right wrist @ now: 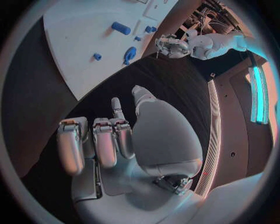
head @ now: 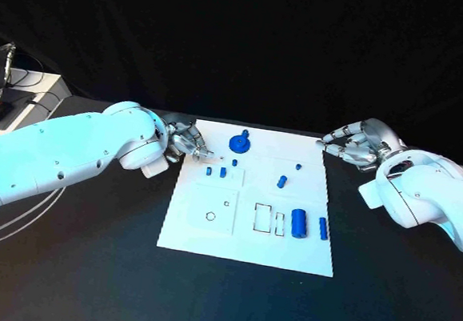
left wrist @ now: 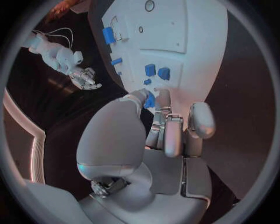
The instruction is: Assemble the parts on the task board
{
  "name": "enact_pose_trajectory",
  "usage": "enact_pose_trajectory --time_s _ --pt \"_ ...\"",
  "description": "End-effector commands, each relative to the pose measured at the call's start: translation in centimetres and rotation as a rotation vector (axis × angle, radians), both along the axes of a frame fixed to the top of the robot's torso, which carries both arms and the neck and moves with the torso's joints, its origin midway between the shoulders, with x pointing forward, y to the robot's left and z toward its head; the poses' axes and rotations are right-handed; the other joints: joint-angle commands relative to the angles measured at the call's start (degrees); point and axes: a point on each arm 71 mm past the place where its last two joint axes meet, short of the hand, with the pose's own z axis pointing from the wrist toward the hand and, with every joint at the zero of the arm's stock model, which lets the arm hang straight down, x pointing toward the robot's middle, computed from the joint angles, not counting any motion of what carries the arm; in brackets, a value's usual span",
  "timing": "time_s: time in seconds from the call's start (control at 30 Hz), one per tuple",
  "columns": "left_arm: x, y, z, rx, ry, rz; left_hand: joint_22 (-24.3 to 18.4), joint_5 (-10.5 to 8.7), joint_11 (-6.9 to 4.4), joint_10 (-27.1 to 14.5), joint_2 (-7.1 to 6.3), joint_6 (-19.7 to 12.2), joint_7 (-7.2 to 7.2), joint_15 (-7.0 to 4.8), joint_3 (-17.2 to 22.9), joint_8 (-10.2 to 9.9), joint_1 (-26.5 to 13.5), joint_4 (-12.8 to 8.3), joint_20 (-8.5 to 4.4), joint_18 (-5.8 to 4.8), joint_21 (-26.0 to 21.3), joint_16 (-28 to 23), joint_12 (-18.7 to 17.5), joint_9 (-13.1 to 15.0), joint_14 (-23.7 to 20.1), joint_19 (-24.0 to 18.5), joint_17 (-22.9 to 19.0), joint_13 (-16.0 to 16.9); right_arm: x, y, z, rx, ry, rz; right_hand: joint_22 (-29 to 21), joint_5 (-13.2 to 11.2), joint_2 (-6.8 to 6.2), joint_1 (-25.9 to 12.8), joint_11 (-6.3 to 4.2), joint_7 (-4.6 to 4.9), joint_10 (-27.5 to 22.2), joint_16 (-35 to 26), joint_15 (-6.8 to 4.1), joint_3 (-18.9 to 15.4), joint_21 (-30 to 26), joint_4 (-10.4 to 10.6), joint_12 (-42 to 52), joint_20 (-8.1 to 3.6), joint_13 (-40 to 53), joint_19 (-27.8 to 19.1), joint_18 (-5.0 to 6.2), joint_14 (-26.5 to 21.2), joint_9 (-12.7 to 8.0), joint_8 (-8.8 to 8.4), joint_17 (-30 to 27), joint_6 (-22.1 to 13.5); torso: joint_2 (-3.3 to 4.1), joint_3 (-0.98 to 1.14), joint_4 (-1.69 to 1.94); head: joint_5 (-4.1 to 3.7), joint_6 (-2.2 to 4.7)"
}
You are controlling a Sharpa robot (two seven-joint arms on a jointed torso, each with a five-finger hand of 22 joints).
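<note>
on the left i have the left robot hand [head: 187, 140] at the task board's [head: 245, 247] far-left corner area, partly open and holding nothing just over the board edge. further right, the loose blue pieces [head: 307, 224] lie on the board, and the right robot hand [head: 356, 143] hovers off the far-right corner, curled and holding nothing.

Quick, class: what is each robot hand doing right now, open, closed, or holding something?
Left hand: holding nothing, partly open, at the task board edge.
Right hand: holding nothing, fingers curled shut, off the board.
</note>
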Motion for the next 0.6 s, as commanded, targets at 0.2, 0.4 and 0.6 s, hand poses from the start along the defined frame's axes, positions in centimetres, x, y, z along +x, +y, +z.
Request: enact_pose_trajectory --time_s 0.2,0.4,0.6 --pt "-0.9 -0.3 -0.9 0.059 0.030 -0.059 4.6 -0.06 -0.53 2.7 0.05 0.0 -0.29 -0.15 -2.9 0.0 -5.9 0.1 -0.17 -0.88 3.5 2.4 2.0 -1.7 3.1 3.9 6.2 0.3 -0.1 0.0 -0.1 -0.005 -0.005 0.015 13.2 0.2 0.01 -0.7 -0.41 0.09 5.5 -0.2 -0.45 0.3 -0.3 0.0 0.0 -0.21 14.6 4.9 -0.59 5.7 0.1 0.21 13.4 -0.4 0.06 -0.02 -0.08 0.17 0.27" --pt "-1.4 -0.6 -1.6 0.098 0.049 -0.083 9.2 0.50 -1.55 4.2 0.95 1.3 -1.40 -1.04 -4.6 2.9 -6.0 0.1 -1.04 -2.00 6.9 4.5 8.4 -0.6 4.9 7.3 10.9 5.0 -0.2 -0.1 -0.2 -0.006 -0.003 0.012 13.2 0.2 0.01 -0.7 -0.41 0.09 5.5 -0.2 -0.45 0.3 -0.3 0.0 0.0 -0.21 14.6 4.9 -0.59 5.7 0.1 0.21 13.4 -0.4 0.10 -0.08 -0.09 0.18 0.40" --pt "-1.4 -1.0 -1.9 0.128 0.056 -0.093 10.3 0.62 -2.51 8.6 1.89 1.5 -2.55 -1.87 -6.4 7.5 -7.4 0.1 -1.83 -2.24 7.7 4.8 19.7 3.5 5.1 8.0 11.5 20.5 -0.2 -0.2 -0.3 -0.006 -0.001 0.011 13.2 0.2 0.01 -0.7 -0.41 0.09 5.5 -0.2 -0.45 0.3 -0.3 0.0 0.0 -0.21 14.6 4.9 -0.59 5.7 0.1 0.21 13.4 -0.4 0.17 -0.04 -0.14 0.18 0.29"
